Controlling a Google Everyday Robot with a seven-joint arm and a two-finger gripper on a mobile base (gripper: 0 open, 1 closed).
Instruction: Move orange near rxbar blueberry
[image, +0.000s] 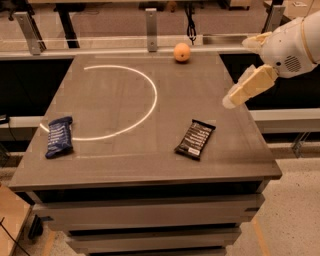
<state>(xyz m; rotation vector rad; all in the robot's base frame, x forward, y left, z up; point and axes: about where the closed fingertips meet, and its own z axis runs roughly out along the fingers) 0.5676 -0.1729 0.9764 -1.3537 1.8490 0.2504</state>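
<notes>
The orange (182, 52) sits at the far edge of the table, right of centre. The rxbar blueberry (59, 136), a dark-blue wrapper, lies near the table's front left. My gripper (245, 87) hangs over the table's right edge, apart from both: the orange is up and to its left, the blue bar far across the table. It holds nothing that I can see.
A black-wrapped bar (195, 139) lies on the grey table (150, 165) at front right, just below and left of the gripper. A bright arc of light (145, 95) curves across the tabletop. A rail with posts (151, 22) runs behind the far edge.
</notes>
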